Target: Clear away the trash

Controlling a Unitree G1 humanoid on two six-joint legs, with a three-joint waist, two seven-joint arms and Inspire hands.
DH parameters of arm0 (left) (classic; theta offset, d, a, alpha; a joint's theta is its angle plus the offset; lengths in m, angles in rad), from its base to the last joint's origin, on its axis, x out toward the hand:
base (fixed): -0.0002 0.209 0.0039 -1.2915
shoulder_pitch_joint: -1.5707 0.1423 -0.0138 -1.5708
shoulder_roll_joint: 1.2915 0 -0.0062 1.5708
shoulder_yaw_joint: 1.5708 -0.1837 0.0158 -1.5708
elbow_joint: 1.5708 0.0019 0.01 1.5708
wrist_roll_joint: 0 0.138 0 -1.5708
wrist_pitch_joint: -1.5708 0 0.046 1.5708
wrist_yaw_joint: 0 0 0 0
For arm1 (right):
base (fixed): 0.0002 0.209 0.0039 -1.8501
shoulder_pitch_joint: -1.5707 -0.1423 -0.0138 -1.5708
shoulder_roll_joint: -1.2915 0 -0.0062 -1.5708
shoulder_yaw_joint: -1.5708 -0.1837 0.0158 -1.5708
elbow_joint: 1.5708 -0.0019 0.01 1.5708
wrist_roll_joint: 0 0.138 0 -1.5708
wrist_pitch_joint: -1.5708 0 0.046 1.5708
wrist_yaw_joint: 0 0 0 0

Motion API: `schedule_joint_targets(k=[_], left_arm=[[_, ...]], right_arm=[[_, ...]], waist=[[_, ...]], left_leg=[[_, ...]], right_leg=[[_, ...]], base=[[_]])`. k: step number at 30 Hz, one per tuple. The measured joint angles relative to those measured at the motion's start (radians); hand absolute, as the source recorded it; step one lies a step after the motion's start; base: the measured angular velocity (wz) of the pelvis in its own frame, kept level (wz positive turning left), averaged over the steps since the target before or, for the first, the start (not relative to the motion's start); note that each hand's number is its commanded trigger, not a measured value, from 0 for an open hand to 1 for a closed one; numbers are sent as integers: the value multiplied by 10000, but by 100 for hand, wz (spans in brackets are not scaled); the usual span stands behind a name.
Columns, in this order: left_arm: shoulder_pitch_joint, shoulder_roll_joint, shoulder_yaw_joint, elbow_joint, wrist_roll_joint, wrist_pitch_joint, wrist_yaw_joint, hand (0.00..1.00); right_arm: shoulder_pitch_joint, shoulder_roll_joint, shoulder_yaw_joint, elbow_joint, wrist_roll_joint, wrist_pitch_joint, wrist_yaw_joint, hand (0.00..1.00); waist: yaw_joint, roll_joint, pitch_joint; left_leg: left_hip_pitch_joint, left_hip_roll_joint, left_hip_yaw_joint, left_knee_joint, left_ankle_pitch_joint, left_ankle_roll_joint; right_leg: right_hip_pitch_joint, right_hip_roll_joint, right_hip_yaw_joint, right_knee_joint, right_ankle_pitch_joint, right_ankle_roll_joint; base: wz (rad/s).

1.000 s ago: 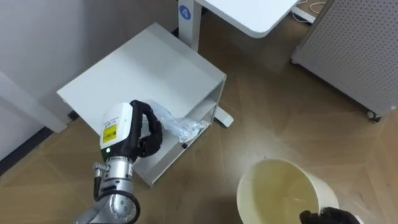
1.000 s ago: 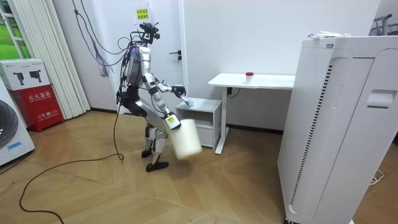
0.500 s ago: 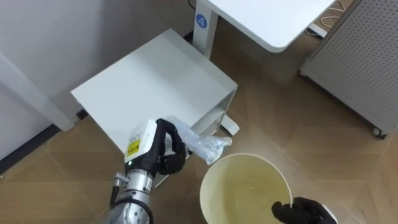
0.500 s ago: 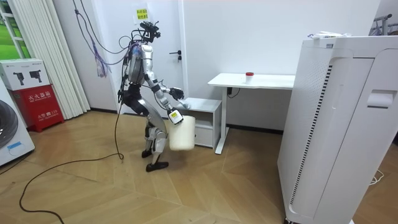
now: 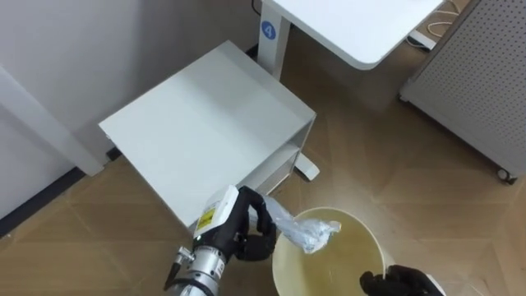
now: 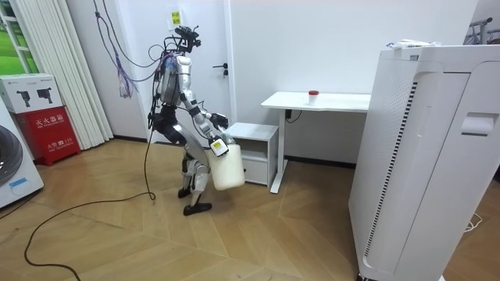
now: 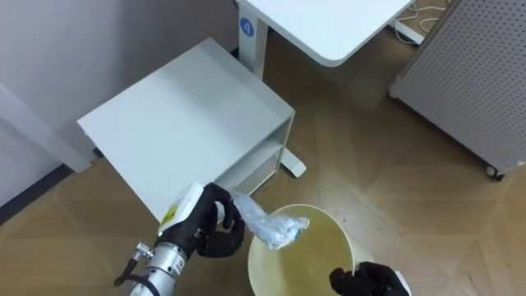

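Holding crumpled clear plastic wrapper [image 5: 306,232] just over mouth of round cream plastic bucket [image 5: 349,251]: left hand [image 5: 245,232], fingers curled tight round wrapper end. Right hand [image 5: 399,284] curled on bucket rim, carrying bucket under wrapper so release should land inside. Low white cabinet [image 5: 205,123] just behind, beside white desk [image 5: 353,25].

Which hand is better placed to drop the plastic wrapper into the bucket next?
Left. The left hand grips the plastic wrapper over the mouth of the bucket; the right hand is occupied holding its rim.
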Motion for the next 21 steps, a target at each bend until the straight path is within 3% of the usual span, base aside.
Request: schedule_joint_targets(k=[4,8,11,12,13,14,15,21], left_arm=[[85,5,-136,-10,-3,1,-215,100],[359,-3,-246,-292,-4,1,-645,100],[527,-29,-255,-536,-18,1,-984,100],[565,-33,-277,-536,-22,9,-1114,93],[591,-31,-281,-536,-42,12,-1203,56],[666,-23,-322,-536,-183,17,-1324,4],[758,-23,-352,-536,-215,18,-1476,0],[1308,28,-435,-536,-346,23,-1981,0]], right_arm=[[4,-1,12,0,16,0,-24,100],[89,0,19,3,13,-3,-35,100],[95,1,40,3,6,-4,-54,100],[95,3,94,3,-6,-4,-95,100],[94,12,99,4,-8,-4,-109,100],[94,29,104,3,0,-4,-112,100],[94,36,147,3,22,-4,-117,100],[84,63,183,-1,219,-13,-139,100]], waist=[[3,14,-20],[-9,60,-193],[-11,66,-204],[-14,66,-205],[-9,66,-204],[-12,57,-209],[-8,54,-212],[-3,45,-214]], left_leg=[[17,-2,19,-31,0,0],[105,-2,109,-114,3,-4],[132,3,132,-127,9,-9],[143,5,136,-150,27,-4],[151,6,136,-178,36,-9],[181,-2,142,-268,80,-10],[197,0,158,-347,116,-2],[199,-3,213,-573,165,0]], right_leg=[[-14,0,24,3,0,0],[10,5,75,-16,0,0],[28,26,134,-24,1,1],[40,84,137,-53,20,11],[49,117,140,-95,43,23],[72,137,157,-189,95,31],[85,141,159,-284,148,30],[93,144,107,-585,276,52]], base=[[-1],[-3],[0],[0],[-3],[-4],[-4],[-1]])
